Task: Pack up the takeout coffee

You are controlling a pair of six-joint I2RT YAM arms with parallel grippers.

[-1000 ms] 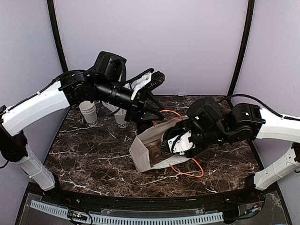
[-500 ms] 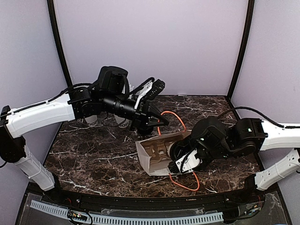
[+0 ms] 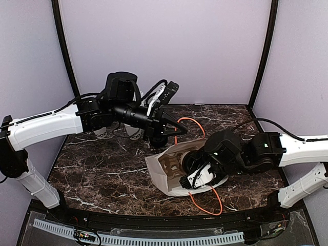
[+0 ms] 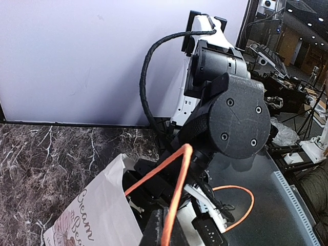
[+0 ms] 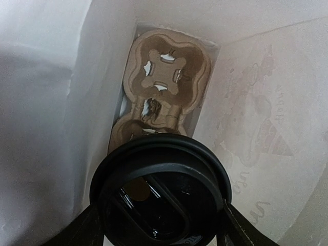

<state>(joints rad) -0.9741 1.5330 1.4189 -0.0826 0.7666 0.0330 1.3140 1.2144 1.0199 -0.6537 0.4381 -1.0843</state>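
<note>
2 arms meet at a white paper bag (image 3: pixel 155 177) lying tilted on the marble table (image 3: pixel 102 164). On the left, the left gripper (image 4: pixel 171 233) is pressed together, pinching the bag's orange handle (image 4: pixel 177 179). On the right, the right gripper (image 5: pixel 161 225) clasps the takeout coffee (image 5: pixel 159 184) just inside the bag's mouth. The cup's long axis points straight down the bag, toward a cardboard carrier (image 5: pixel 166 77) at its bottom.

Seen from above, the takeout coffee (image 5: pixel 161 189) hides its own cup wall. My right fingers (image 5: pixel 84 230) are cropped below. The orange handle (image 4: pixel 177 189) disappears into my cropped left gripper (image 4: pixel 166 225).
</note>
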